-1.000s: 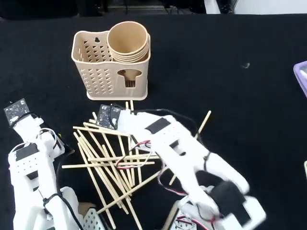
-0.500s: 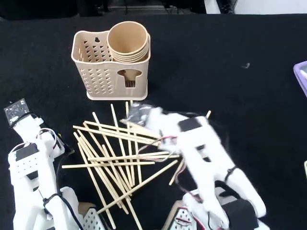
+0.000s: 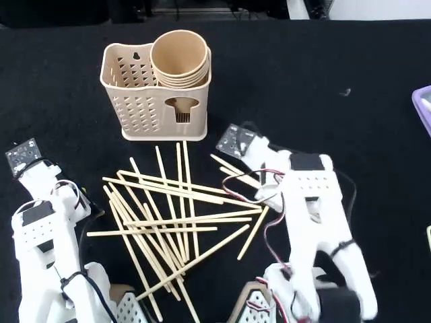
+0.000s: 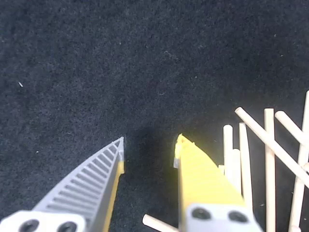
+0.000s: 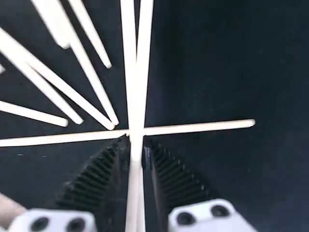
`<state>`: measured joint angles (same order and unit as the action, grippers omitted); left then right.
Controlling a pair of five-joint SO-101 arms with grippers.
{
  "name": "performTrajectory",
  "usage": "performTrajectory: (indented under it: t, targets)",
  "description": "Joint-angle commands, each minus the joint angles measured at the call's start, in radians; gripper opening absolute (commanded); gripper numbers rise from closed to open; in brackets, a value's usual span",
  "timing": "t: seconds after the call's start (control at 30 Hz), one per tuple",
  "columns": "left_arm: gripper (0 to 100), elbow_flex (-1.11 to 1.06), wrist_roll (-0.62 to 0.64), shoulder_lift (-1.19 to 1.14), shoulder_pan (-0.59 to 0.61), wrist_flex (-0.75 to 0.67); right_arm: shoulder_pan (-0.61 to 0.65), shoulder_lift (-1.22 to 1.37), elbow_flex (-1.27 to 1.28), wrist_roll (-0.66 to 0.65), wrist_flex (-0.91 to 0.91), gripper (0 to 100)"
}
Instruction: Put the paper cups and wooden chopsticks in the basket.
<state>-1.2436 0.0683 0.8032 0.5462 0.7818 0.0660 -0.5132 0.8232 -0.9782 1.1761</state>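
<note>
Swung rightward, my right tool (image 5: 136,149) pinches two chopsticks (image 5: 137,72): light, stiff, slick, so mid-length grip pref.; left tool (image 4: 147,149) gapes, empty.

Even light from above; faint shadows on the black cloth (image 3: 303,67).

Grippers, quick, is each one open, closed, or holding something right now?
Left gripper: open, holding nothing.
Right gripper: closed on chopsticks.
</note>
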Motion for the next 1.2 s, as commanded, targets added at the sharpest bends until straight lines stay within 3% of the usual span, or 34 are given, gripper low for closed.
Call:
performTrajectory:
  t: [0.0,0.1,0.2,0.5,0.87,1.17]
  targets:
    - [18,0.015,0.011,0.011,0.012,-0.012,0.146,-0.185,-0.14,0.129,0.114,1.1]
    - [18,0.015,0.011,0.006,0.012,-0.012,0.321,-0.36,-0.246,0.256,0.169,1.1]
    - [18,0.013,0.011,0.005,0.012,-0.012,0.465,-0.484,-0.325,0.384,0.107,1.1]
    - [18,0.008,0.011,0.005,0.01,-0.012,0.577,-0.424,-0.274,0.721,-0.609,1.1]
    - [18,0.004,0.011,0.005,0.007,-0.012,0.618,0.154,-0.642,0.825,-1.102,1.1]
    - [18,0.004,0.011,0.005,0.007,-0.012,0.609,0.478,-0.966,0.821,-1.054,1.1]
